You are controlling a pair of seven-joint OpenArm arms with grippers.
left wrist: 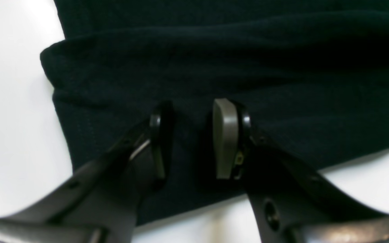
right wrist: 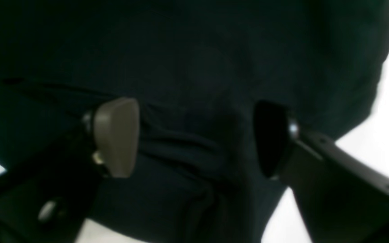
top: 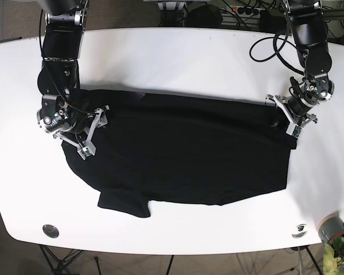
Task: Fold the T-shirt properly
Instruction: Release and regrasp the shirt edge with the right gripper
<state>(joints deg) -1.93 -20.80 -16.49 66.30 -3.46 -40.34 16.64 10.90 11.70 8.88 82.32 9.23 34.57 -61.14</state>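
Both tools released: left tool and right tool straddling shirt edges at 3 and 9 o'clock. Risk: uneven pinches skew fold.

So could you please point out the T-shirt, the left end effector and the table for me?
T-shirt [top: 189,149], base view, middle of the cloth.
Left end effector [left wrist: 189,138], left wrist view, gap between its fingertips.
Table [top: 178,57], base view, bare top.

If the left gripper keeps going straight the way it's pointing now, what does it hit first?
The left gripper, jaws mostly closed, would most likely meet the dark navy cotton T-shirt first: a raised fold of the fabric lies directly ahead of its tips. Depth is unclear; it may already be touching the cloth.
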